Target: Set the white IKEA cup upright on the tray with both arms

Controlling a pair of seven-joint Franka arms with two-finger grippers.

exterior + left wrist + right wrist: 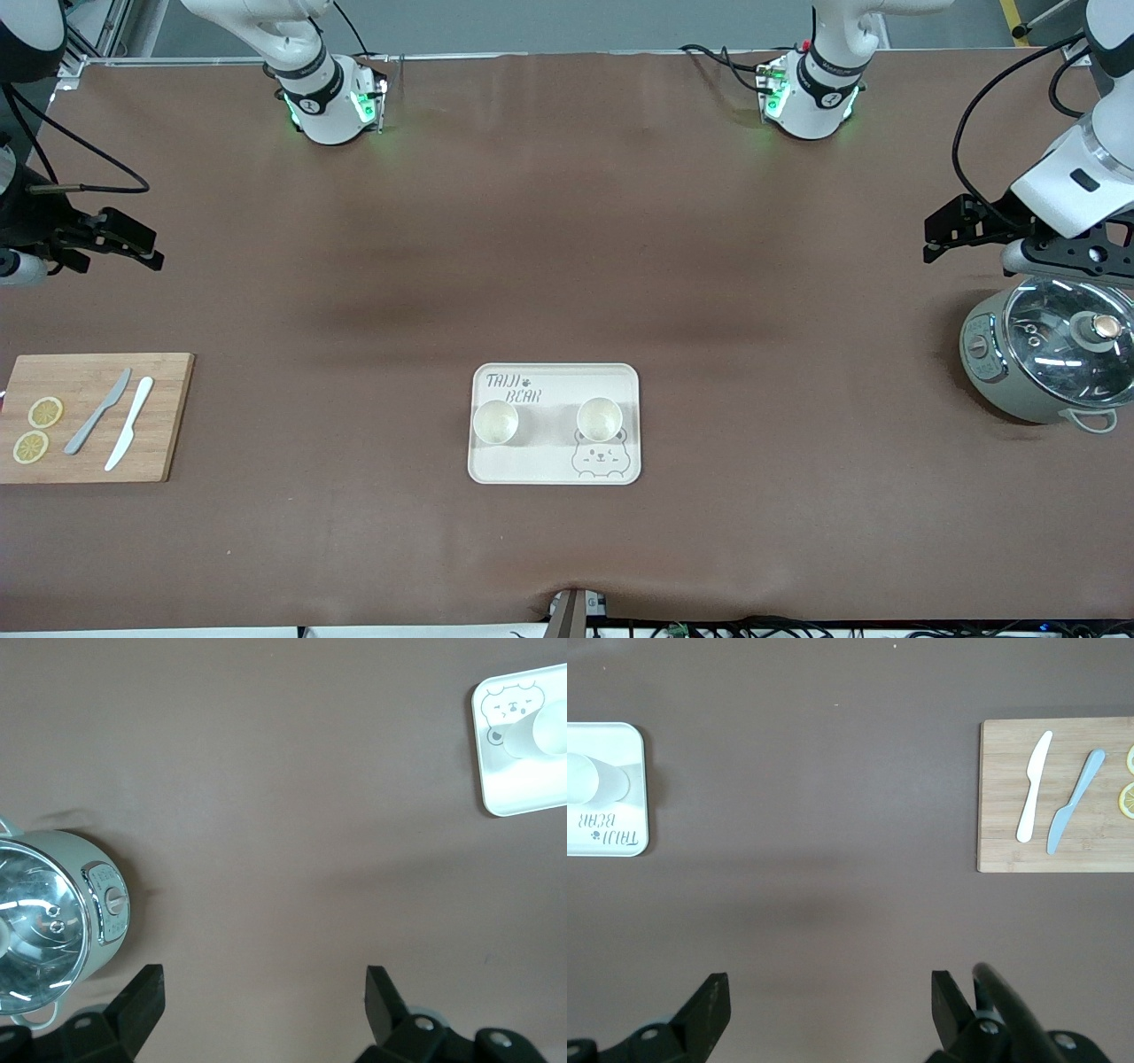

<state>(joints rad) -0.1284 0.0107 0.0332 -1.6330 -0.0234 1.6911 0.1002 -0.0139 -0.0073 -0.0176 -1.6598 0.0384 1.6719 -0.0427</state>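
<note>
Two cups sit upright on the tray, both claws empty.

The tray [554, 424] lies mid-worktop, one cup [495, 421] by the lettering, the other cup [600, 418] above the bear face; the placing looks done. The left claw [261, 1010] hangs open by the pot [1050, 359]; the right claw [830, 1010] hangs open above the board [93, 416] with knives and lemon slices. Brown worktop [567, 266], grey floor past it.
</note>
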